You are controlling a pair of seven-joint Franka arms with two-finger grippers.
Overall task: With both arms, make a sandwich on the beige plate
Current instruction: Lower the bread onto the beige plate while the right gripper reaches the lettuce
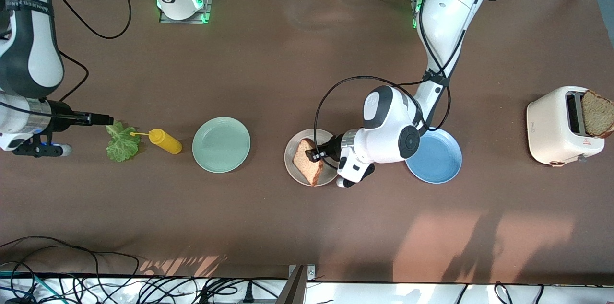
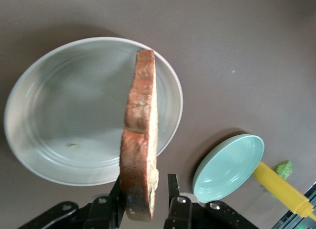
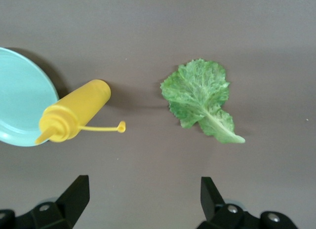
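A brown bread slice [image 1: 309,161] stands on edge on the beige plate [image 1: 298,178] near the table's middle. My left gripper [image 1: 314,154] is at the slice, fingers either side of it. In the left wrist view the bread [image 2: 140,140] rises between the fingers over the plate [image 2: 64,115]. One finger touches the crust and the other finger [image 2: 172,184] stands clear of it, so the left gripper [image 2: 145,187] is open. The lettuce leaf [image 1: 122,142] lies flat toward the right arm's end. My right gripper [image 1: 108,120] hovers by the leaf [image 3: 200,98], open and empty [image 3: 143,185].
A second bread slice [image 1: 597,113] sticks out of a cream toaster [image 1: 559,126] at the left arm's end. A blue plate [image 1: 439,160] lies under the left arm's wrist. A mint-green plate [image 1: 221,144] and a yellow squeeze bottle [image 1: 164,141] lie between lettuce and beige plate.
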